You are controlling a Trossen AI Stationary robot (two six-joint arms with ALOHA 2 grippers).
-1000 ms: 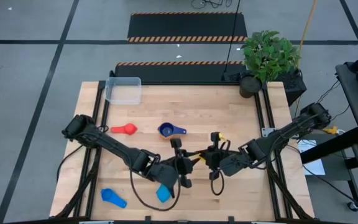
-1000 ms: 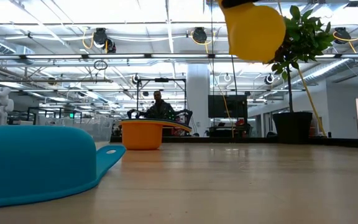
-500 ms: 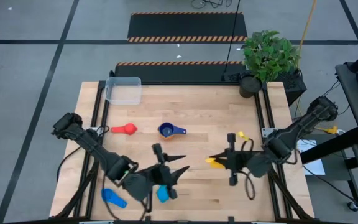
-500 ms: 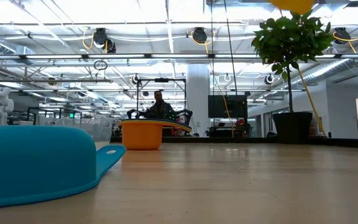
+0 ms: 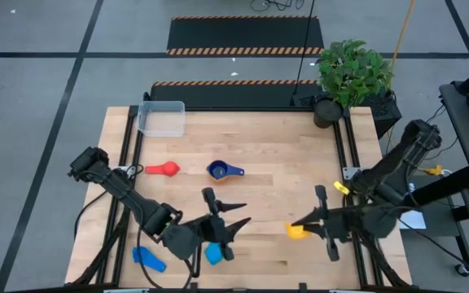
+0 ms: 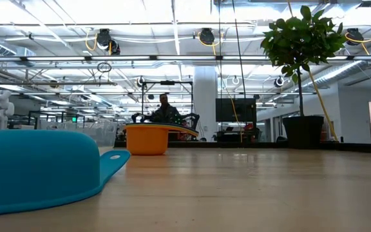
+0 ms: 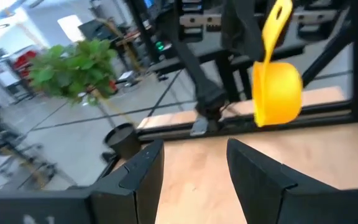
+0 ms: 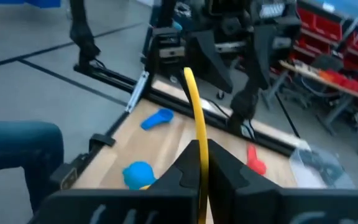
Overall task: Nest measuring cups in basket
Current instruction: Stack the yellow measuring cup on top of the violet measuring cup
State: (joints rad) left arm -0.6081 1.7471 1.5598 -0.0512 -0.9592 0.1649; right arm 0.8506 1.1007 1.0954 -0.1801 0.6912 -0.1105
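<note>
My right gripper [image 5: 301, 225] is above the table's near right part, shut on the yellow measuring cup [image 5: 295, 232], which also shows in the left wrist view [image 7: 277, 93]. My left gripper [image 5: 233, 224] is open and hovers at the near middle, pointing toward the yellow cup. Two light blue cups [image 5: 149, 259] [image 5: 212, 255] lie near the front edge. The red cup [image 5: 163, 169] and the navy cup [image 5: 216, 170], which sits on an orange one [image 6: 148, 140], rest mid-table. The clear basket [image 5: 162, 118] stands at the far left corner. No green cup shows. My right gripper pinches the yellow cup by its handle [image 8: 197, 134], which shows edge-on between the two fingers [image 8: 225, 165]. The fingers come about level from the table's right side. The cup is lifted clear of the table, its bowl [image 7: 277, 96] hanging below the raised handle [image 7: 279, 15].
A potted plant [image 5: 350, 75] in a black pot stands at the far right corner. Dark frame rails run along the table's left and right sides. Bare wood lies between the two grippers and across the far middle. A person [image 6: 164, 109] is in the room far behind.
The two grippers, close together at the table's middle a second ago, have parted. My left gripper drew back toward the near left and rose. My right gripper carried the yellow cup toward the right and near edge. In the low view the cup rose out of sight.
</note>
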